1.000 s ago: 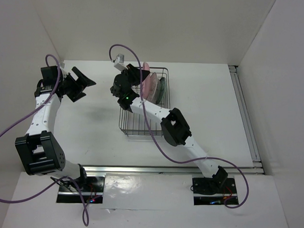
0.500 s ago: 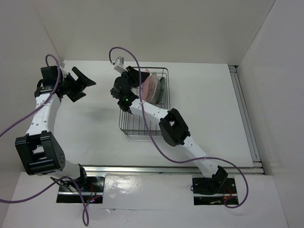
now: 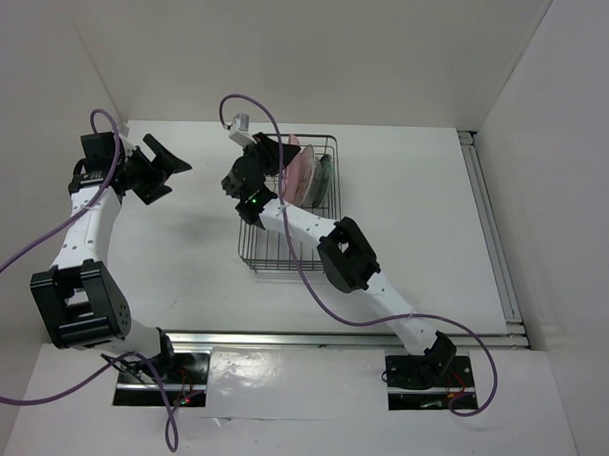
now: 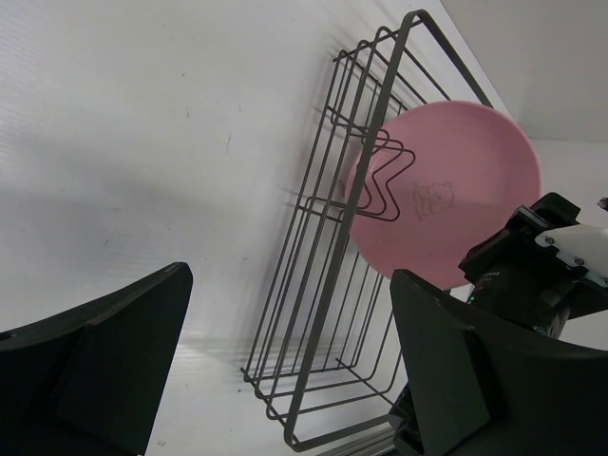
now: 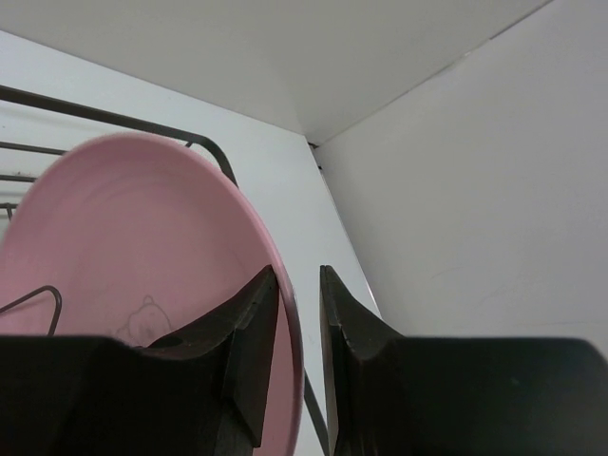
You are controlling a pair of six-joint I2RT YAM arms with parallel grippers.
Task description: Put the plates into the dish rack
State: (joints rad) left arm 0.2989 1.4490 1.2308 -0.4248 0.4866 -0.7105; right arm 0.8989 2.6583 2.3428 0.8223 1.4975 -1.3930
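Right gripper (image 5: 296, 304) straddles pink round plate (image 5: 133, 247) in black wire rack (image 3: 269, 255), pinch unclear; I could topple it retreating crooked. Left gripper (image 4: 290, 275) gapes.

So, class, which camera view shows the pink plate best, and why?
Left wrist: nearly the whole face of the pink plate shows, upright in the dish rack. Right wrist shows only a close-up part, its rim between the fingers of the right gripper. Top external shows a thin sliver, edge-on.
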